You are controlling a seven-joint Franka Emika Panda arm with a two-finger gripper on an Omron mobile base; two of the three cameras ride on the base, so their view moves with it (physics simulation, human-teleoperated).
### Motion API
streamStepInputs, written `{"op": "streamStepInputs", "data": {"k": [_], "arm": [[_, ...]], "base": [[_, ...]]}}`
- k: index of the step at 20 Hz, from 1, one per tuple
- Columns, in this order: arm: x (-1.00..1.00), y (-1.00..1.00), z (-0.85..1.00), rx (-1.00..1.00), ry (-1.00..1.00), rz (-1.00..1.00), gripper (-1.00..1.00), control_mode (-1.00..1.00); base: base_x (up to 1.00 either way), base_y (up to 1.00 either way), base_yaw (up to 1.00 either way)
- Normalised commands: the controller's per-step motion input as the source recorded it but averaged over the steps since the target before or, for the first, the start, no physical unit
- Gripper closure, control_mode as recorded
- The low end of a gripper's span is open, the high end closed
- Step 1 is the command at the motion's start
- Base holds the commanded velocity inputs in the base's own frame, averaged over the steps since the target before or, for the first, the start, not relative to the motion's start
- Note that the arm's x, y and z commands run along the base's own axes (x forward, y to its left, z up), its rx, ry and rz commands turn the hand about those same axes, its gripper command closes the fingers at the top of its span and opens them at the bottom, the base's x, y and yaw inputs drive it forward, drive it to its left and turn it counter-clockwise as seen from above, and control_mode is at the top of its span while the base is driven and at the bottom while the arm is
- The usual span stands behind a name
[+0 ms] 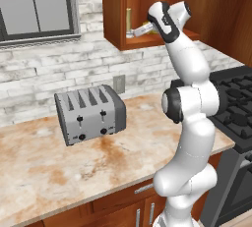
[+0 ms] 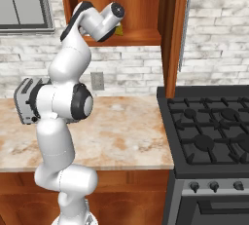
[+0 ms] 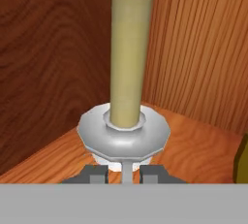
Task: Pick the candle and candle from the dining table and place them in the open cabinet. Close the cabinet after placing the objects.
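The taper candle (image 3: 127, 58) in its silver dish holder (image 3: 124, 135) stands on the open cabinet's shelf (image 1: 147, 42), the jaws parted slightly around its stem, so the placing step looks nearly done; next, widen and back out.

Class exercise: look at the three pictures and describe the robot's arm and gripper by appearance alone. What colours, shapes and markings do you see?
The arm is glossy white, built of rounded, tube-like segments. Its joints are dark grey to black round caps and bands. No cables show on it. The gripper ends in two small, blocky, dark grey fingertips.
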Motion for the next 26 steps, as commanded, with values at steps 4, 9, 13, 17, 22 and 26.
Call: {"op": "streamStepInputs", "data": {"k": [4, 9, 13, 17, 22, 26], "arm": [[-0.04, -0.01, 0.00, 0.00, -0.06, 0.00, -1.00, -1.00], [-0.05, 0.00, 0.03, 0.00, -0.04, 0.00, -1.00, -1.00], [-0.23, -0.01, 0.11, 0.00, -0.02, 0.00, -1.00, -1.00], [-0.34, 0.00, 0.23, 0.00, 0.00, 0.00, -1.00, -1.00], [-0.62, -0.01, 0.03, 0.00, -0.07, -0.01, -1.00, -1.00], [-0.90, -0.01, -0.06, 0.02, -0.11, -0.05, -1.00, -1.00]], "base": [[0.00, 0.00, 0.00], [0.00, 0.00, 0.00], [0.00, 0.00, 0.00], [0.00, 0.00, 0.00], [0.00, 0.00, 0.00], [0.00, 0.00, 0.00]]}}
